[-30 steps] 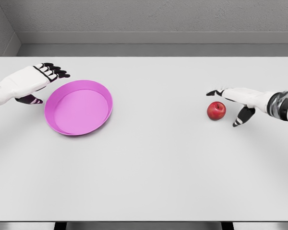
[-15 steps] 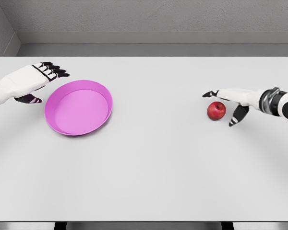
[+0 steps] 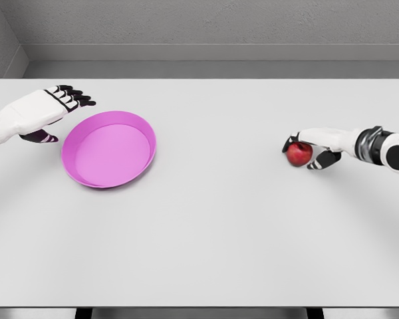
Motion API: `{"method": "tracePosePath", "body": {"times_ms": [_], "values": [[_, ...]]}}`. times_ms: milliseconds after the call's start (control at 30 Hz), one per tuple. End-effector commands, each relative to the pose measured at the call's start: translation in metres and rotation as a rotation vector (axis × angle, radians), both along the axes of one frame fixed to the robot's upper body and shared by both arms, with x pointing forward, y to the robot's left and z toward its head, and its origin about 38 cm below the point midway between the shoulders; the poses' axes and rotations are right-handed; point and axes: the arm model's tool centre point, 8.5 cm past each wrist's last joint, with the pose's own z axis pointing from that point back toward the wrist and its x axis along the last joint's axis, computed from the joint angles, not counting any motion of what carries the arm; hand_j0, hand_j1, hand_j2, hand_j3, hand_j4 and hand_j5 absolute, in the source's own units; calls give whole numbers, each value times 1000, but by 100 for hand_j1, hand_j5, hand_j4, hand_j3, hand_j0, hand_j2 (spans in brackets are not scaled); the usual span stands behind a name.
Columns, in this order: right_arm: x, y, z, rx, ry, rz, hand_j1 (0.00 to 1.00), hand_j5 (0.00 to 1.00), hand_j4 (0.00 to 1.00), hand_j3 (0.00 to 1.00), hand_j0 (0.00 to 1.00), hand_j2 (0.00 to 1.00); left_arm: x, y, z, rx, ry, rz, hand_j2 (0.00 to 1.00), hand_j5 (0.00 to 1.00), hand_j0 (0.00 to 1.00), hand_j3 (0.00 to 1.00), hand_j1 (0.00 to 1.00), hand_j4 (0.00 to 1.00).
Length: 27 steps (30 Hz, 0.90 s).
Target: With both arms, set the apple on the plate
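Over on the right of the desk (image 3: 219, 232), the right hand (image 3: 317, 142) has its fingers curled around the apple (image 3: 298, 153), which sits on the surface. The left hand (image 3: 36, 114) hovers just beside the pink plate (image 3: 109, 149), fingers relaxed and holding nothing.

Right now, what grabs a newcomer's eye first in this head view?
The magenta plate, sitting left of centre on the pale table, is the loudest colour. Next is the small red apple far to the right, with the right hand curled around it. The left hand hangs open beside the plate's far-left rim.
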Motion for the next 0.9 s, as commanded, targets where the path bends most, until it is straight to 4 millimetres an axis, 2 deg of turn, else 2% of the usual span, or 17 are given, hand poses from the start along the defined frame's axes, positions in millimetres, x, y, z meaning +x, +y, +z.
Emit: {"method": "tracePosePath", "body": {"times_ms": [0,100,333,433,533,633,700,767,867], "values": [[-2,1,-4,-6,15,5,55,55,55,55,55,55,0,0,1,-8,-1,1,100,100,100,100,100,100],[-2,1,-3,-7,14,6,49,49,49,49,49,49,0,0,1,-8,-1,1,100,100,100,100,100,100],[5,5,14,0,-25,17,46,46,46,46,46,46,0,1,1,-7,-2,2,100,100,100,100,100,100],[7,19,32,16,-69,53,46,46,46,46,46,46,0,1,2,-6,-2,3,100,100,100,100,100,100],[6,21,33,20,-73,62,46,46,46,46,46,46,0,2,2,-4,-1,4,100,100,100,100,100,100],[-2,39,43,36,-97,118,46,46,46,46,46,46,0,2,2,-4,-1,4,100,100,100,100,100,100],[-3,50,42,52,-98,143,46,46,46,46,46,46,0,3,2,-3,-1,5,100,100,100,100,100,100],[-10,71,48,83,-114,198,46,46,46,46,46,46,0,3,2,-3,-1,5,100,100,100,100,100,100],[-11,90,47,116,-117,232,46,46,46,46,46,46,0,3,2,-4,-2,6,100,100,100,100,100,100]]}}
